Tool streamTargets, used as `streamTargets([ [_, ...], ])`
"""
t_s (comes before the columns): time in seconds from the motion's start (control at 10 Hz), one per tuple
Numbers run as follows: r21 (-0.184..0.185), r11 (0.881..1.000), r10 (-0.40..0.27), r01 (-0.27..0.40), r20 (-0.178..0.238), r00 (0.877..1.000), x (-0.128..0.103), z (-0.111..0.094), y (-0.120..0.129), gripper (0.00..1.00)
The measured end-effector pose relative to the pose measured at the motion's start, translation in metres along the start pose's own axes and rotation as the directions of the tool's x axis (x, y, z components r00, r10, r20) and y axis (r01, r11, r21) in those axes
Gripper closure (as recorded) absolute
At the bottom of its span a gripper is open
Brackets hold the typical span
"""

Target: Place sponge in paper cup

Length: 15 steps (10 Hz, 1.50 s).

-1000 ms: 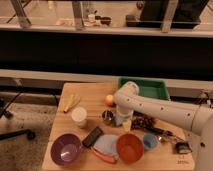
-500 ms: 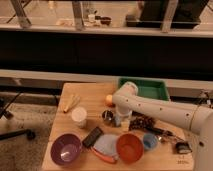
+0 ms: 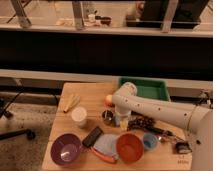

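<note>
I have the gripper [image 3: 121,121] low over the wooden desk [image 3: 85,97], beside the small dark metal cup [image 3: 107,116]. Its jaws are spread wide and grip nothing I can see. I can't pick out the blue-grey sponge. The plain white paper cup [image 3: 78,116], to the left, shows no sponge, so 3 steps remain: grasp, carry and drop.

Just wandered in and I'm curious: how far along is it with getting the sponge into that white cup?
Nothing done yet: the paper cup shows no sponge in it. In hand: the tool is down at the tabletop beside the small metal cup; I can't make out the sponge there. Left: grabbing, carrying, dropping it in.
</note>
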Motion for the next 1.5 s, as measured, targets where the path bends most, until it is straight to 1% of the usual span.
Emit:
streamTargets([
  [0.4, 0.003, 1.0, 0.007, -0.007, 0.014, 1.0, 0.001, 0.005, -0.002, 0.2],
  [0.5, 0.003, 1.0, 0.006, -0.006, 0.017, 1.0, 0.001, 0.006, -0.002, 0.25],
  [0.6, 0.002, 1.0, 0.006, -0.006, 0.02, 1.0, 0.001, 0.008, -0.002, 0.36],
  [0.7, -0.001, 1.0, 0.006, -0.006, 0.022, 1.0, 0.002, 0.01, -0.001, 0.43],
  [0.9, -0.006, 1.0, 0.003, -0.003, 0.026, 1.0, 0.003, 0.014, 0.001, 0.64],
  [1.0, -0.007, 1.0, 0.003, -0.003, 0.028, 1.0, 0.003, 0.015, 0.001, 0.76],
  [1.2, -0.003, 1.0, 0.001, -0.001, 0.032, 1.0, 0.004, 0.015, 0.001, 0.94],
  [1.3, -0.004, 1.0, 0.001, -0.001, 0.033, 0.999, 0.004, 0.015, 0.001, 0.98],
  [1.5, -0.003, 1.0, 0.0, 0.001, 0.033, 0.999, 0.006, 0.011, 0.002, 0.98],
])
